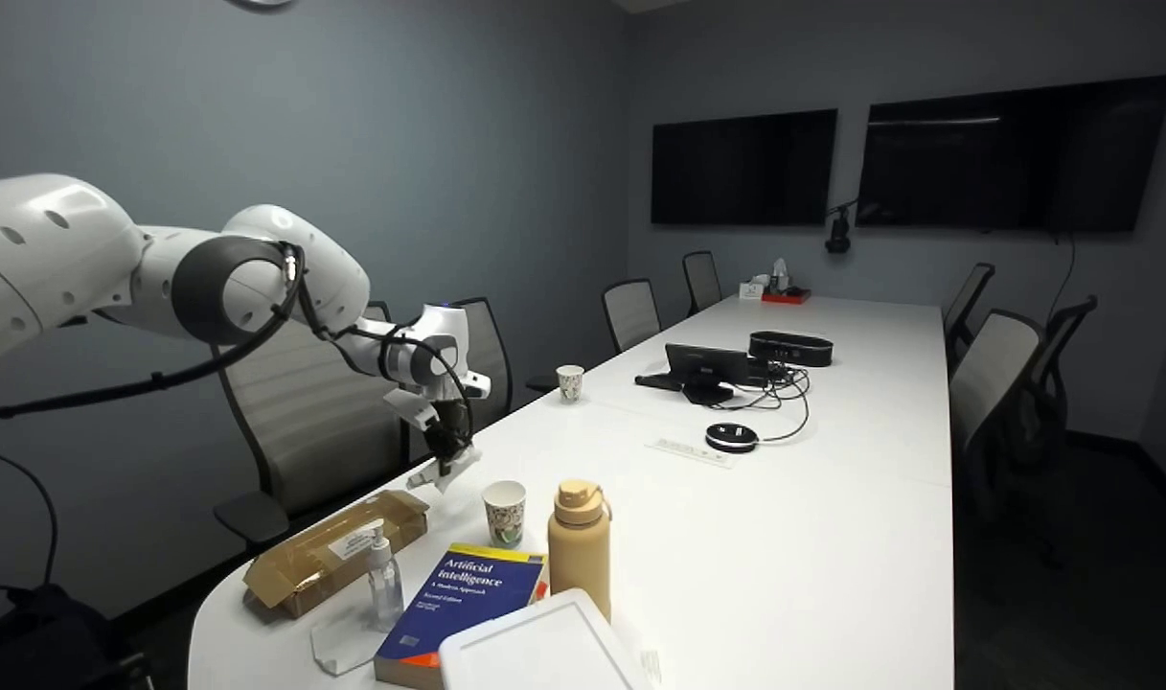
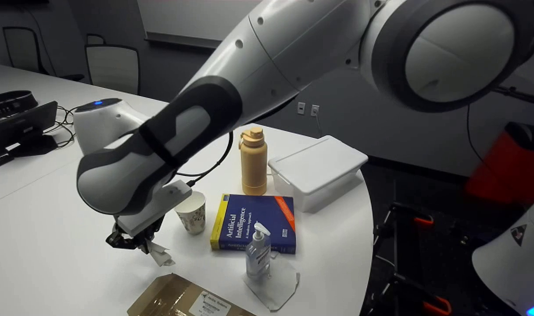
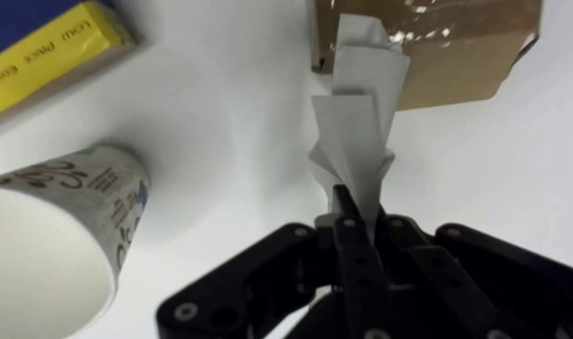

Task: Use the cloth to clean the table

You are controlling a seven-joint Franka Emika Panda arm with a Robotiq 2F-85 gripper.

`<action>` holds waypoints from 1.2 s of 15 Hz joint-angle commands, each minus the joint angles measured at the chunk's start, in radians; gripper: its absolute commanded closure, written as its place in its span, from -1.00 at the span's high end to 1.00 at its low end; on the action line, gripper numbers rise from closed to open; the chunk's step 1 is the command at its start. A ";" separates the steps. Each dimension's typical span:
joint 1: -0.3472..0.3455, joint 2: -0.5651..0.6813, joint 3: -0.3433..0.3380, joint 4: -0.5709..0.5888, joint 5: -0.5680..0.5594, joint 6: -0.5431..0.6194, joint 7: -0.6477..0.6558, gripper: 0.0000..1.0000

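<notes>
Jaws pinching a white folded cloth (image 3: pixel 354 132); gripper (image 3: pixel 363 205) low over the table (image 1: pixel 784 537). Cloth hangs clear of the table. Crowding in: cardboard box (image 2: pixel 170 294) near the cloth's free end, paper cup (image 2: pixel 192 221) upright to one side. Farther out: blue book (image 2: pixel 267 213) lying flat, pump bottle (image 2: pixel 258 259) on a flat white sheet (image 2: pixel 277 287), tan bottle (image 2: pixel 254 166), white lidded bin (image 2: pixel 317 162).

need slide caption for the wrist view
Black gripper pinching a rumpled white cloth over a smooth white table, near a printed white paper cup, a brown cardboard box and a blue-and-yellow book.
</notes>
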 commanded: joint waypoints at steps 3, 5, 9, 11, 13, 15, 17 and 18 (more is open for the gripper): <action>0.015 -0.281 0.060 -0.297 0.045 -0.206 -0.008 -0.97; 0.019 -0.352 0.081 -0.383 0.079 -0.264 0.001 -0.97; 0.022 -0.479 0.116 -0.566 0.187 -0.333 0.031 -0.97; 0.035 -0.537 0.114 -0.667 0.237 -0.334 0.075 -0.97; 0.046 -0.586 0.108 -0.771 0.277 -0.314 0.115 -0.97; 0.052 -0.628 0.110 -0.876 0.316 -0.288 0.139 -0.97; 0.061 -0.667 0.105 -0.983 0.339 -0.257 0.168 -0.97; 0.064 -0.678 0.103 -1.027 0.348 -0.241 0.184 -0.97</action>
